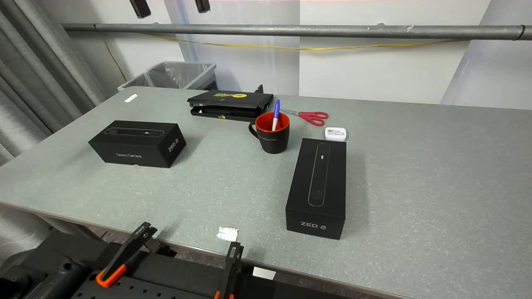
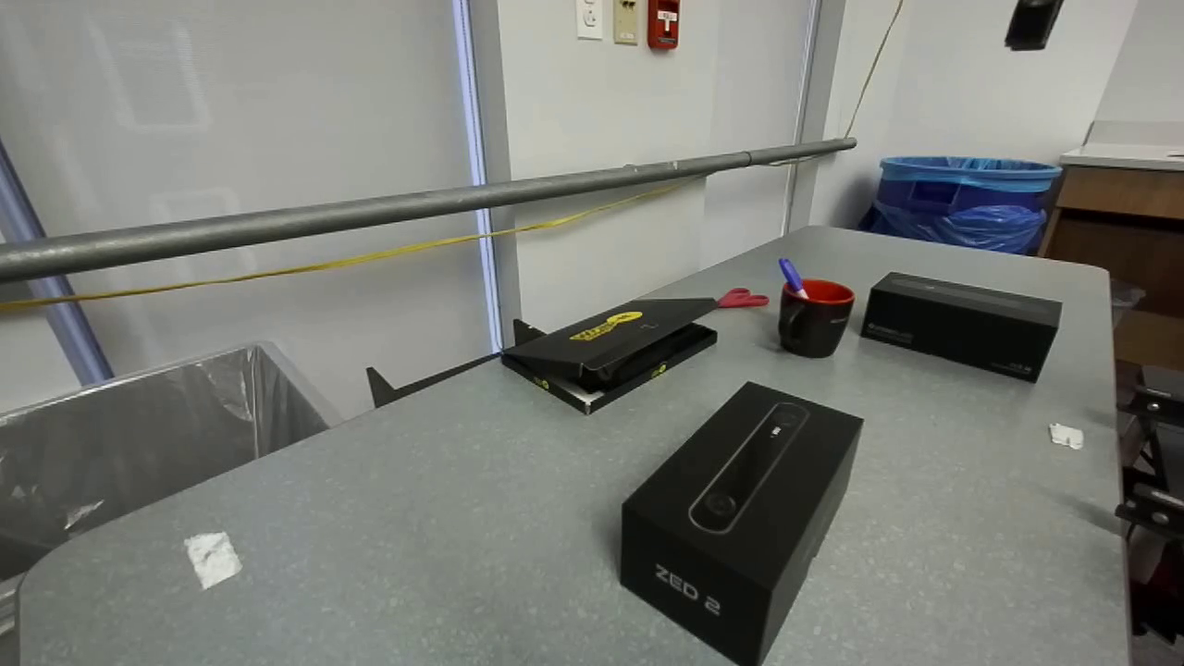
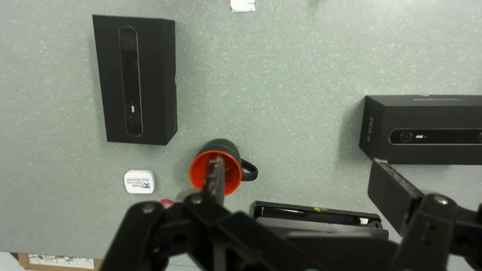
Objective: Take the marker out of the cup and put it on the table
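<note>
The cup (image 1: 273, 143) stands upright on the grey table (image 1: 432, 187), dark outside and red inside; it also shows in an exterior view (image 2: 814, 328) and the wrist view (image 3: 218, 146). The marker (image 1: 276, 114) leans in the cup, its blue end sticking above the rim; it also shows in an exterior view (image 2: 792, 277). In the wrist view the marker is mostly hidden behind a finger. My gripper (image 3: 297, 162) is wide open and empty, high above the table. One finger overlaps the cup in the wrist view. Only the fingertips (image 1: 171, 7) show at the top of an exterior view.
A black box (image 1: 318, 187) lies close to the cup, a second black box (image 1: 139, 143) farther off. A flat black box (image 1: 232, 101), red scissors (image 1: 314, 117) and a small white case (image 1: 335, 133) are near the cup. A metal pipe (image 1: 270, 30) runs along the wall.
</note>
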Tool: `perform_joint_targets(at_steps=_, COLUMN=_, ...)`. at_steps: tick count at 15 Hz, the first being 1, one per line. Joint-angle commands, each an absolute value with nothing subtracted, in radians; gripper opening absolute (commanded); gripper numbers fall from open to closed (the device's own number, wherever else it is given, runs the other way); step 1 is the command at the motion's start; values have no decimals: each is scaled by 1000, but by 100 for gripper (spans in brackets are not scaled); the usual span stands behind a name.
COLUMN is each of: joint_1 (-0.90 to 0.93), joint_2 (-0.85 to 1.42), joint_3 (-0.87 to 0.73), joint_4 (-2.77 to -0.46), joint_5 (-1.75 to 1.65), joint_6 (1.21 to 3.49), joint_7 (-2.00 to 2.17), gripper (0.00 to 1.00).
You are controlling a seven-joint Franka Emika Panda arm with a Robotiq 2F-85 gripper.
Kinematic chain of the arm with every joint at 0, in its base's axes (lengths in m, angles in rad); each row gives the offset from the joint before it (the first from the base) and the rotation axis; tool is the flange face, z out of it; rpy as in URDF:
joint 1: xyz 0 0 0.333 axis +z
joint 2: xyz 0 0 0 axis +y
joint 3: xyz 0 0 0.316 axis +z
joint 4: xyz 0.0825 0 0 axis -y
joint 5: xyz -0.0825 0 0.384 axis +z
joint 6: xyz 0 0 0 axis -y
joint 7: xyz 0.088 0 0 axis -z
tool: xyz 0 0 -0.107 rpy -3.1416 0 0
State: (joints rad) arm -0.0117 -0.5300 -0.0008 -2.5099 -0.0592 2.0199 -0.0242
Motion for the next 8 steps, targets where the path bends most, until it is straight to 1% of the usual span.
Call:
perform_joint_targets(at_steps=1, joint_1=-23, joint_2=-362, joint_3=-1, joint_4=-2501, joint_5=-86, joint_6=2233, joint_7=-8, gripper=100)
perform_joint_targets(at_steps=3, joint_1=-40, joint_2=-247, joint_3=-8, joint_4=-2473, joint_5=-95, joint_6=2350, joint_7=6, gripper=100)
perform_joint_targets(at_steps=6, joint_1=-61, joint_2=-111, joint_3=-31, joint_4=-2420, joint_5=-84, joint_6=2432, joint_7=18, gripper=100)
perform_joint_targets(at_steps=7, joint_1=-61, joint_2=-83, joint_3=-40, joint_4=-2397, joint_5=-69, joint_6=2410, joint_7=7, gripper=100)
perform_joint_targets(at_steps=8, joint_1=-49, joint_2=-164, joint_3=-33, joint_4=-2468, joint_5=-71, joint_6=2411, joint_7=-13, gripper=100)
